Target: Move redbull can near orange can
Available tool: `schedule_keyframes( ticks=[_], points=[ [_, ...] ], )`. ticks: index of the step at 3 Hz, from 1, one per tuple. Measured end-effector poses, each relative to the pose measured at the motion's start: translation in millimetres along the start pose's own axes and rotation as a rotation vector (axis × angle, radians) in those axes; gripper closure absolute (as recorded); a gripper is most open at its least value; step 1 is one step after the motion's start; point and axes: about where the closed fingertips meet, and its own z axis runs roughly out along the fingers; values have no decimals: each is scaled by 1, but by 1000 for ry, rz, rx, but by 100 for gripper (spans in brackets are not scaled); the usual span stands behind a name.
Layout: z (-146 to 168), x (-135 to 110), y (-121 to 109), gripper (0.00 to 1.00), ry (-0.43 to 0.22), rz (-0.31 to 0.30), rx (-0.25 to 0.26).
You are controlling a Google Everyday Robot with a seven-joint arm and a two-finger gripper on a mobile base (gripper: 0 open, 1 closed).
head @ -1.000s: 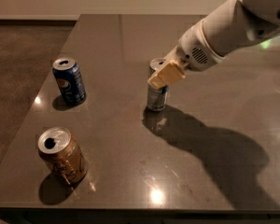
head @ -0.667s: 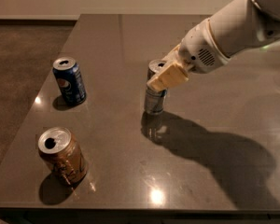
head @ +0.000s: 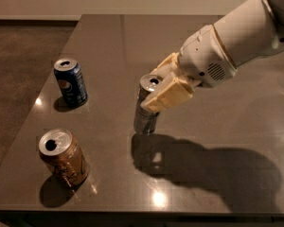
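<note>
The redbull can (head: pixel 146 112), slim and silver-blue with an open silver top, is near the middle of the table, leaning slightly. My gripper (head: pixel 155 90) comes in from the right and is shut on its upper half, with one cream finger (head: pixel 170 96) in front of the can and the other behind it. I cannot tell whether the can's base touches the table. The orange can (head: pixel 64 157), wide and coppery, stands at the front left, well apart from the redbull can.
A dark blue can (head: pixel 71 82) with a round logo stands at the left, behind the orange can. The dark table (head: pixel 217 141) has its left edge close to both cans and its front edge just below the orange can. My white arm (head: pixel 236 41) reaches in from the upper right.
My gripper has carried the redbull can to the left and toward the front of the table, closer to the orange can. The other two cans have not moved.
</note>
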Motion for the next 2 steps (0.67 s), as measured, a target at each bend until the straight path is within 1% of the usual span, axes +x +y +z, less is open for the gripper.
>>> schedule_keyframes(
  ticks=[1,2],
  points=[
    [11,-15,37,100,-7,-118,-72],
    [23,-26,63,100,2,-199,-110]
  ],
)
